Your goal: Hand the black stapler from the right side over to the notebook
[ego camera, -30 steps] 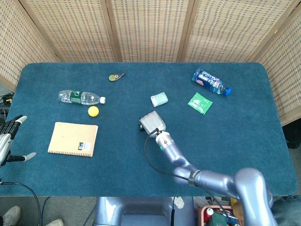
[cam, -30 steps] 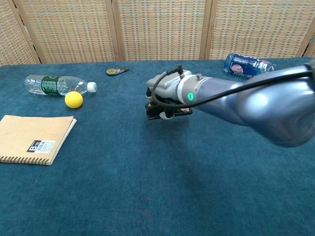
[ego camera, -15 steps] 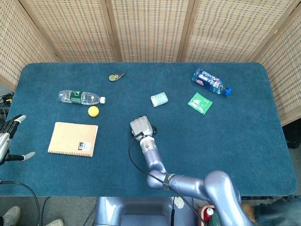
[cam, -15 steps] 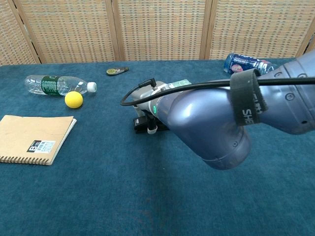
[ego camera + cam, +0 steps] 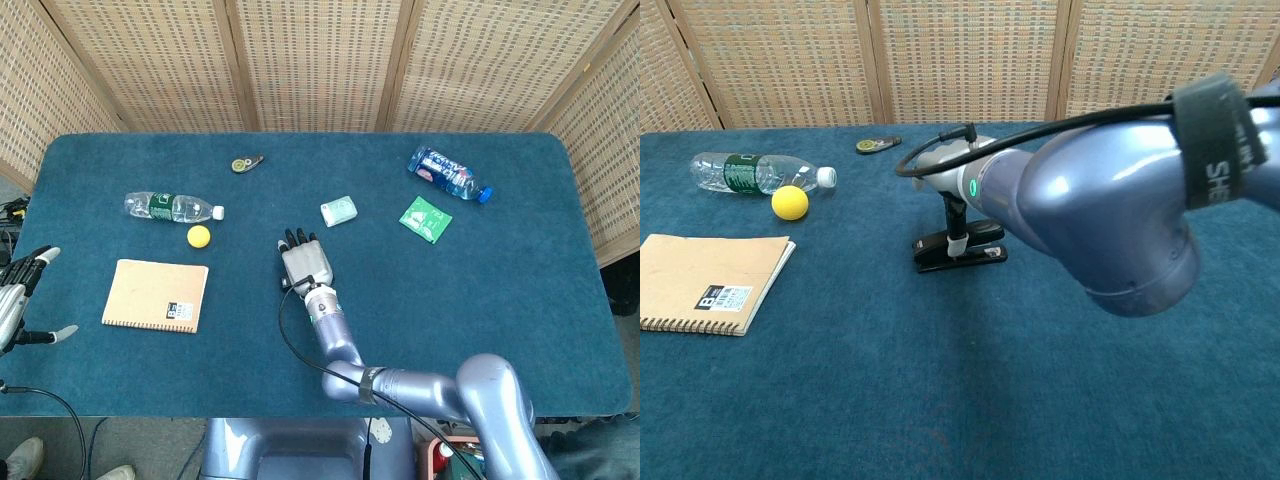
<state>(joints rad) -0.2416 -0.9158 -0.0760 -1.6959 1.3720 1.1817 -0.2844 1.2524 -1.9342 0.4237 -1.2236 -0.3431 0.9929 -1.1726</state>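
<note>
The left hand (image 5: 18, 295) sits at the head view's lower left edge, fingers spread and empty. The notebook (image 5: 156, 295) lies left of centre on the table (image 5: 520, 300). At centre, the right hand (image 5: 304, 264) hovers fingers apart above the black stapler (image 5: 960, 248), one fingertip touching it.

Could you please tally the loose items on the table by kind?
Bottles: 2 — clear water bottle, blue bottle
Notebook: 1
Black stapler: 1
Yellow ball: 1
Green packet: 1
Pale green pack: 1
Small round gadget: 1
Total: 8
</note>
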